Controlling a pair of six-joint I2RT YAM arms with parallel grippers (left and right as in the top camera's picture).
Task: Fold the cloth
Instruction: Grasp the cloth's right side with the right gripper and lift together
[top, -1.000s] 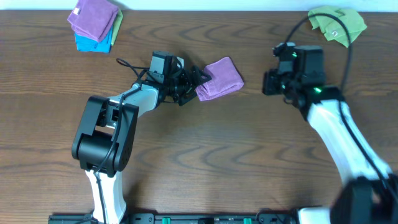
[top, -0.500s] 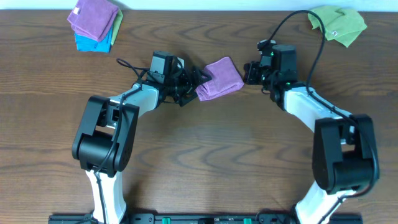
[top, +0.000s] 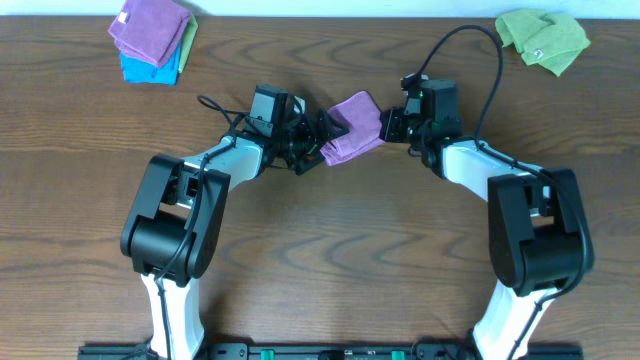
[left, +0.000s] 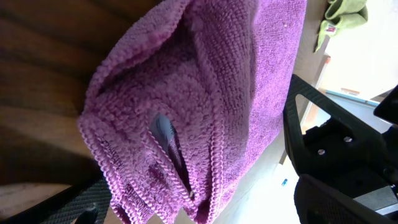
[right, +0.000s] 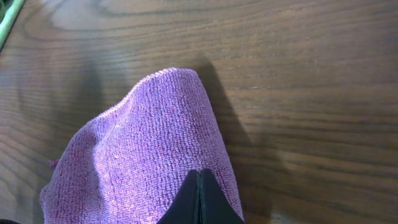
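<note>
right, purple cloth (top: 354, 124) sits in the upper middle of the bench (top: 330, 260), bunched into a folded bundle between the two arms. left claw (top: 322, 138) comes in from the left and is clamped on the cloth's lower left edge; up close on the left wrist view the cloth (left: 205, 87) fills the picture, its stitched hems doubled over, and one grey finger (left: 163, 132) peeks out from inside a fold with the fabric wrapped round it. over on the other side, right claw (top: 388, 122) is nosed up against the cloth's right edge, and the black frame of the right arm (left: 339, 162) looms just beside the cloth in that same left wrist shot. from the right wrist view the two fingers are pressed together into one dark wedge (right: 200, 194), tip resting on the near edge of the cloth (right: 149, 143); whether any fabric is pinched between them, i cannot tell. the cloth humps up there with a rounded corner on the wood. far top left, well apart, a stack of folded cloths (top: 152, 40), purple on top, green and blue beneath. top right corner, a crumpled green cloth (top: 545, 38) lies by the bench edge.
</note>
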